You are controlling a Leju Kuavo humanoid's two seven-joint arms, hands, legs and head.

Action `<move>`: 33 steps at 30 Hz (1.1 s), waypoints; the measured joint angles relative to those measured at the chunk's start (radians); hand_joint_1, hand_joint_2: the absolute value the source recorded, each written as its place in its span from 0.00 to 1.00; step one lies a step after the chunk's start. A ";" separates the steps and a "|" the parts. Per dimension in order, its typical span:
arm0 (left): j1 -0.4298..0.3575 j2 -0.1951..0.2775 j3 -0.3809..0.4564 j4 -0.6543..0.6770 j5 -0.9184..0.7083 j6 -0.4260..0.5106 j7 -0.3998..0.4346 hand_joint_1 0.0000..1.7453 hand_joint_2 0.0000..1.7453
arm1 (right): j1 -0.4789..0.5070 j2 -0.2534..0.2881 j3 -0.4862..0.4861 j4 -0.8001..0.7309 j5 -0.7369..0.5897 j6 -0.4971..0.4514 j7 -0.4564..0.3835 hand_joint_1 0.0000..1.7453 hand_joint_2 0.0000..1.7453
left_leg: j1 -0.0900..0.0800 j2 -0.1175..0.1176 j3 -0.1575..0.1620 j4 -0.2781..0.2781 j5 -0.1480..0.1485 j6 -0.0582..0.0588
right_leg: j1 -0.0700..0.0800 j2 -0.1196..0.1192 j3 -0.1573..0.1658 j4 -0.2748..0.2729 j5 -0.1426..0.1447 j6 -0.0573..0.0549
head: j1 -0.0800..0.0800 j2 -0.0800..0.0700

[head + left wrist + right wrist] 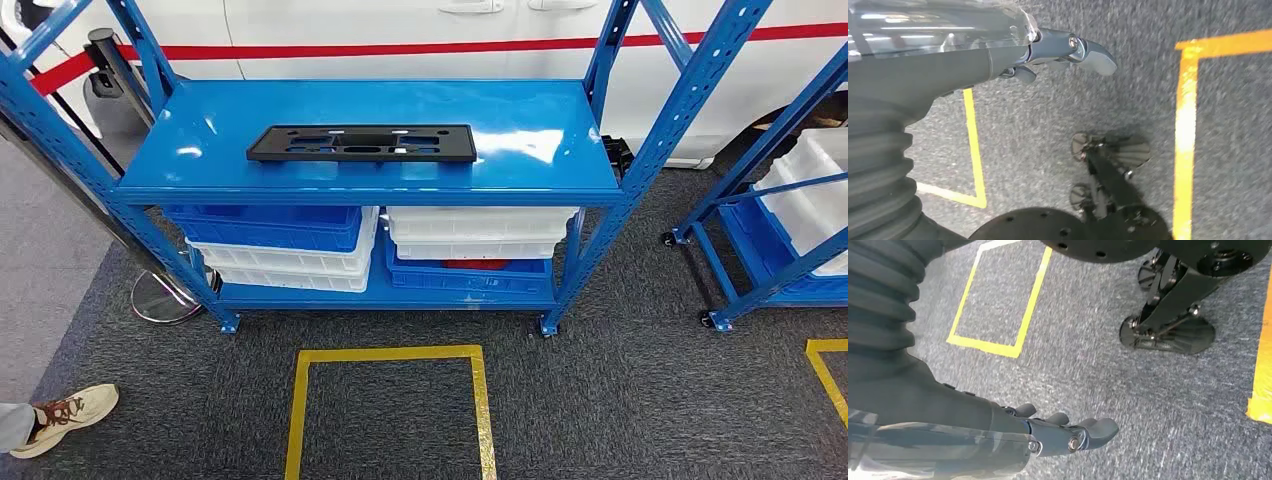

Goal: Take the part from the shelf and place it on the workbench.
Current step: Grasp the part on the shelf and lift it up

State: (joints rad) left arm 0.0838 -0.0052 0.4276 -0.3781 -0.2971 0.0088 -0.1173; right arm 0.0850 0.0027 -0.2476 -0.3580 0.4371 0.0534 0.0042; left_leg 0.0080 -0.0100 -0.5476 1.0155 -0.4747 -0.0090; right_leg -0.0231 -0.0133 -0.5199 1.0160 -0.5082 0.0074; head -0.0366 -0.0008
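Flat, part (362, 143) runs lengthwise along shelf (540, 140).

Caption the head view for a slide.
Flat black slotted plastic part lying on the glossy blue metal shelf, stacked blue and white bins below.

An industrial workshop or factory floor: blue steel racks (380, 140) on castors hold stacked blue and white plastic bins (290, 245), yellow tape (390, 354) marks out bays on the grey carpet (620, 400), and a white vehicle body stands behind a red barrier belt.
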 joint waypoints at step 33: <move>-0.095 -0.025 0.527 0.070 -0.343 -0.018 -0.140 0.00 0.00 | -0.123 0.104 0.015 -0.527 -0.135 0.280 -0.394 0.00 0.00 | 0.005 0.002 -0.123 0.273 -0.127 -0.022 | 0.000 0.008 -0.051 0.023 0.025 -0.026 | 0.003 0.000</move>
State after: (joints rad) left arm -0.0116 -0.0306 0.9544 -0.3078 -0.6396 -0.0091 -0.2577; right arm -0.0381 0.1066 -0.2324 -0.8847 0.3019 0.3337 -0.3899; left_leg 0.0133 -0.0082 -0.6703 1.2882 -0.6020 -0.0306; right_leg -0.0235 -0.0052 -0.5707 1.0391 -0.4830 -0.0187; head -0.0340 -0.0009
